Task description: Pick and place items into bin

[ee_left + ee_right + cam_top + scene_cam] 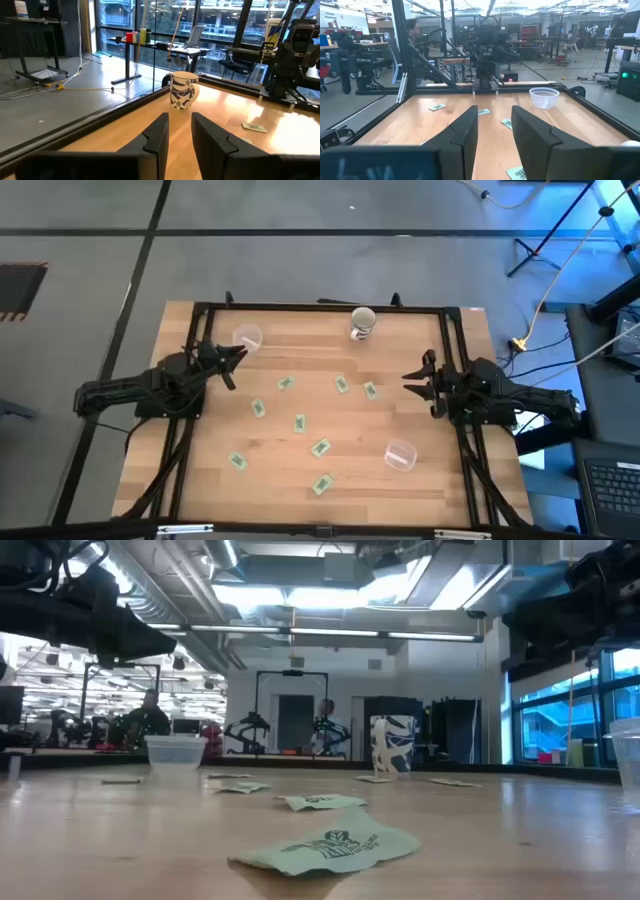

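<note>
— Wooden table (420, 370), two dark arms: how are the tools seen?

— The left gripper (236, 356) and right gripper (414, 377) are shown raised, fingers apart, nothing clamped.

— And the packets (300, 421)?

— Green packets are seen scattered flat between both grippers. A patterned mug (362, 323) is pictured ahead of the left gripper; a clear cup (247, 338) lies just beside it.

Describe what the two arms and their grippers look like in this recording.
Both arms are dark, nearly black, jointed builds with bulky housings at the table's side edges. The left gripper and right gripper each end in two flat, blocky black fingers with angular stepped inner edges. No markings are legible on them.
</note>
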